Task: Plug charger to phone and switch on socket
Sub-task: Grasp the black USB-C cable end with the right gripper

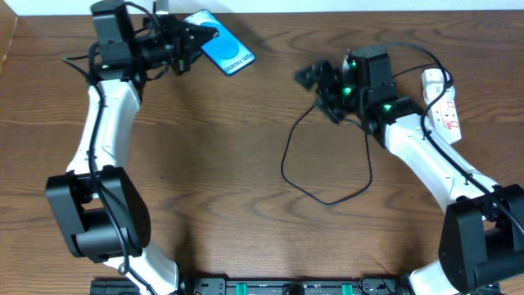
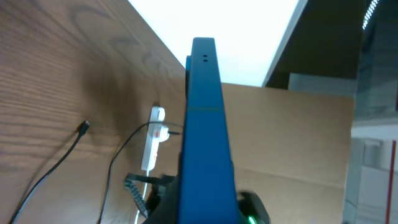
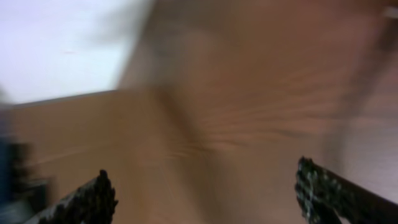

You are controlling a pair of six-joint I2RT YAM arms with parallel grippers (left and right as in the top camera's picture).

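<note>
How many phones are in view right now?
1. The phone is held in the left end effector, over the far left of the table. No second one shows, though one could be hidden.

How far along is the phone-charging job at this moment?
Nothing is finished. In hand: the left pincer grips the slim blue-screened phone; the right pincer is open and empty. Left: the thin black charger cable lies on the wooden table, not yet plugged into the phone, and the narrow white power strip awaits switching.
</note>
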